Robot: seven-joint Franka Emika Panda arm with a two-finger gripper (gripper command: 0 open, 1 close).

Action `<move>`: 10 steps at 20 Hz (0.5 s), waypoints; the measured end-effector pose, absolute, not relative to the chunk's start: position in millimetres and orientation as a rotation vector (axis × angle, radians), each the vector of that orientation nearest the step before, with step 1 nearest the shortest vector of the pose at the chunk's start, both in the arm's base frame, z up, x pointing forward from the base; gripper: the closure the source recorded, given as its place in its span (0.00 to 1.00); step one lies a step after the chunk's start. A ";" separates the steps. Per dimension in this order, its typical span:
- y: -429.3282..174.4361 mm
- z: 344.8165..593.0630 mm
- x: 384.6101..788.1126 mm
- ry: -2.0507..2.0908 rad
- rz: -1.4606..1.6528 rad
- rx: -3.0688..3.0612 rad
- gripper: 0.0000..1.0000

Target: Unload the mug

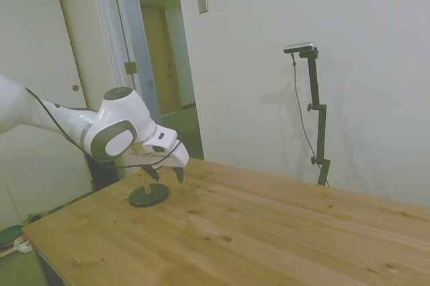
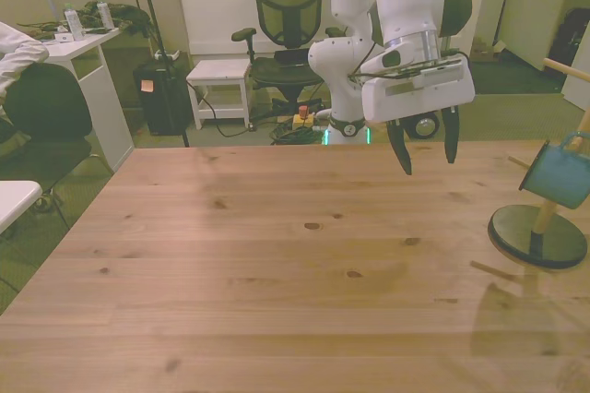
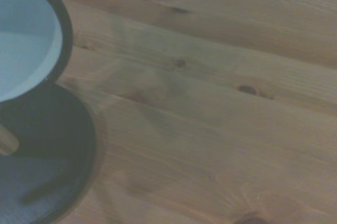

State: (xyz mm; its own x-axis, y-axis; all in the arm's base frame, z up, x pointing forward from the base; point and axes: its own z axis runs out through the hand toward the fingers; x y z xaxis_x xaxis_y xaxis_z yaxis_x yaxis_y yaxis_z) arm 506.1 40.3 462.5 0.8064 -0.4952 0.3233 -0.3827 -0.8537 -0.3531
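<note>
In the front view the wooden table (image 2: 277, 255) spreads pale and knotty, its planks running side to side. Above its far edge hangs the gripper (image 2: 426, 151), its two dark fingers (image 2: 403, 155) pointing down and spread wide apart, pinching nothing and clear of the tabletop. Well to the front view's right of it stands the mug stand (image 2: 537, 236): a dark, flat, round base with a light wooden post and pegs slanting up from it. The mug (image 2: 557, 174) hangs on one of those pegs above the base, a small light blue cylinder tilted so its long axis leans and its mouth faces toward the front view's left and slightly up; its handle loops over the peg at the top. The wrist view shows the mug's (image 3: 23, 40) round opening, white inside with a dark rim, just over the base's (image 3: 47, 161) dark disc. In the side view the arm hides the mug.
</note>
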 end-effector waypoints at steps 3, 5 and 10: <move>48.1 468.6 511.6 0.650 -0.608 -2.719 0.00; 51.9 471.4 513.1 0.661 -0.590 -2.716 0.00; 51.9 471.4 521.5 0.673 -0.582 -2.695 0.00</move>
State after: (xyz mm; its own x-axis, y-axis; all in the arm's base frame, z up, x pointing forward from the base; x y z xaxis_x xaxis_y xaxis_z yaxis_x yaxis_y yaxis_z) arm 521.5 51.9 471.4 0.8080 -0.5011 0.3099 -0.3787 -0.8446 -0.3785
